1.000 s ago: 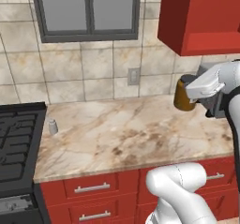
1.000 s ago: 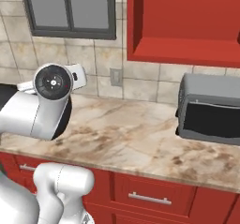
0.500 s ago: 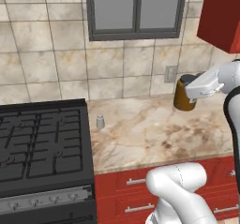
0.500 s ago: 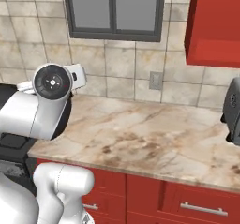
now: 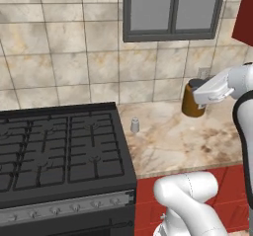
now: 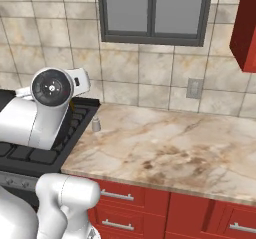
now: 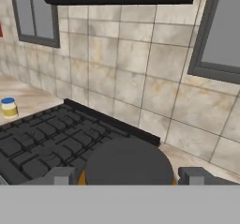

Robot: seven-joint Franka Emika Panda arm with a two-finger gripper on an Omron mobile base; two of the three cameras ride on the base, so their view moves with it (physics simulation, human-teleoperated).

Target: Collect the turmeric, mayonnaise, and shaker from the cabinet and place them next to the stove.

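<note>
The gripper [image 5: 196, 98] is clamped on the turmeric [image 5: 190, 101], held in the air above the counter [image 5: 173, 141] right of the stove [image 5: 59, 151]; the white hand covers the jar's right side and its label cannot be read. The shaker [image 5: 134, 126] stands on the counter just beside the stove, too small to make out. In the hand view the turmeric's dark lid [image 7: 127, 164] hides its body, and the mayonnaise [image 7: 8, 107] sits on the counter on the stove's far side, its label illegible.

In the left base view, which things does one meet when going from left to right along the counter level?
stove → shaker → turmeric jar, held above the counter → white arm.
</note>
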